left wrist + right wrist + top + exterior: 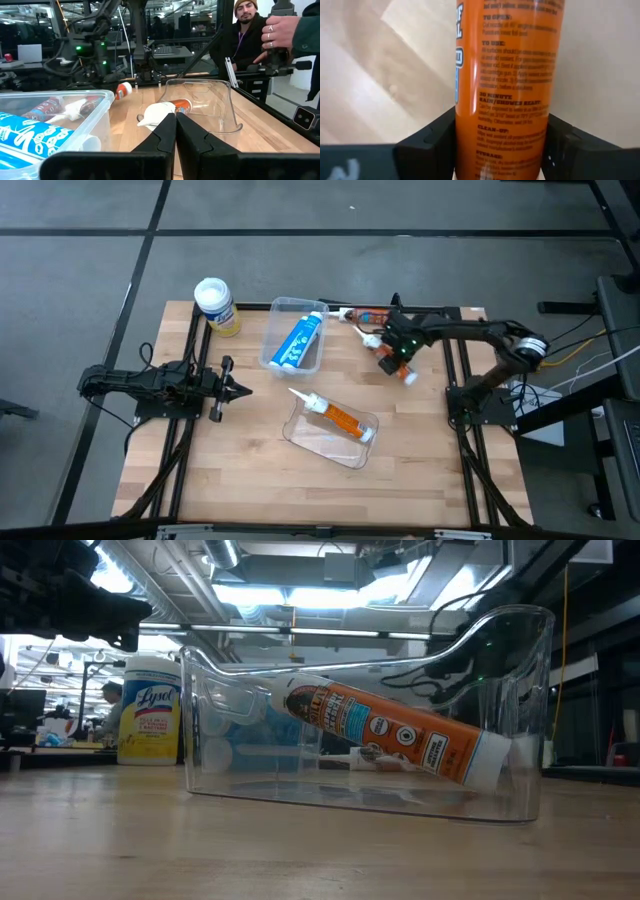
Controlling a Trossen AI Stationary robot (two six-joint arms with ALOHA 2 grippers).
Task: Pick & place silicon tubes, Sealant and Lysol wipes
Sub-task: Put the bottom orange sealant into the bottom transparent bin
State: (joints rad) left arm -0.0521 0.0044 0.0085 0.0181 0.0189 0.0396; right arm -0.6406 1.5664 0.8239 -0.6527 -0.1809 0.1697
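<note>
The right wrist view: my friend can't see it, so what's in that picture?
The right tool is shut on a shiny orange plastic tube covered in small printed instructions, one dark finger pressing each side. Pale wooden table lies behind it.

Wooden table [250, 470], light butcher-block planks, dark frame rails along both sides.

Directly on it, except where noted:
- Lysol wipes [214, 305], upright yellow canister with white lid, at about 11 o'clock, near the far left corner.
- Clear bin [277, 330] at 12 o'clock, holding two blue tubes [299, 340].
- Second clear bin [303, 435] near centre, toward 5 o'clock, holding an orange tube [340, 418] lying slantwise.
- Another orange tube [395, 365] at 2 o'clock; whether it rests on the wood or is raised cannot be told.
- One more tube by the far edge at 1 o'clock.
</note>
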